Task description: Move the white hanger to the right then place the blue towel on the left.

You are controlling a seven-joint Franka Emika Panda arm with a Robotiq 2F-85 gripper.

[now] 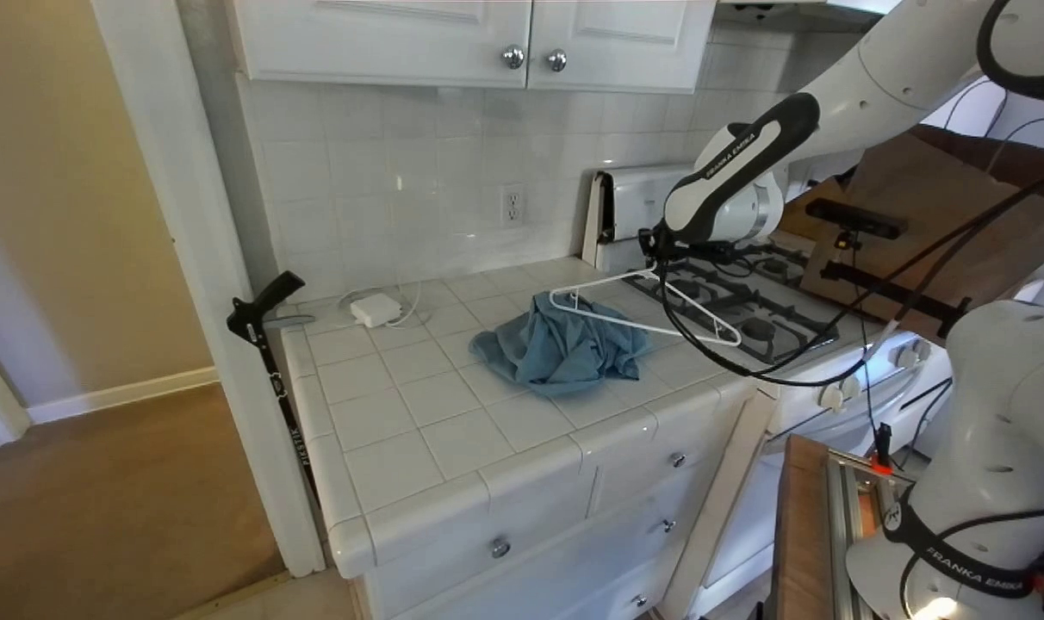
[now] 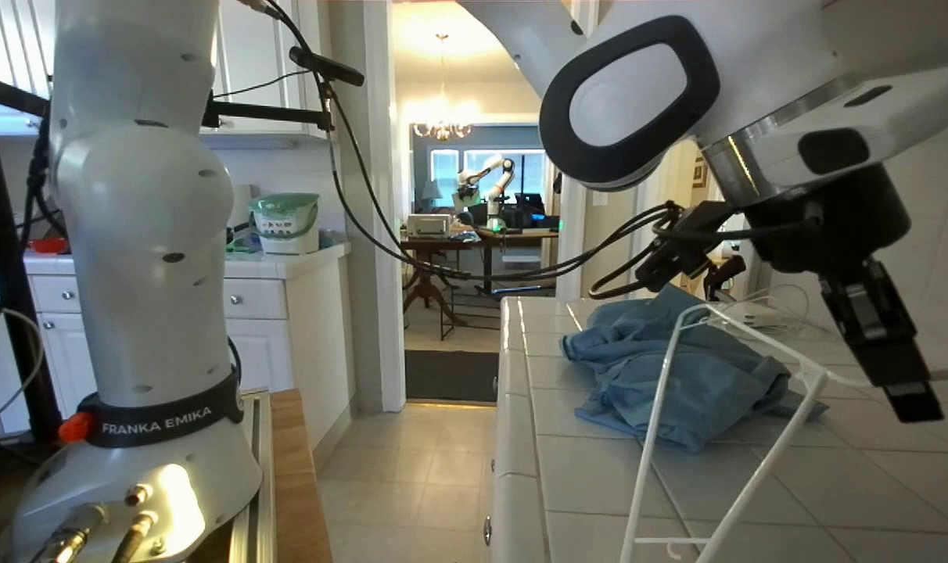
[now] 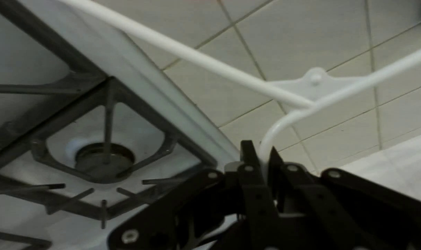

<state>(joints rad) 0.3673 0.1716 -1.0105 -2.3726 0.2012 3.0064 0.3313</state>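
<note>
The tool [image 3: 261, 149] grips the hook of the white hanger [image 3: 313, 104], above the counter [image 1: 384, 405] near the stove [image 1: 756, 329]; both ends of the hanger run out of the wrist view. Farther left, the blue towel [image 1: 556, 355] lies crumpled on the counter, partly screened by the hanger in both exterior views. Whether they touch, I cannot tell.
</note>
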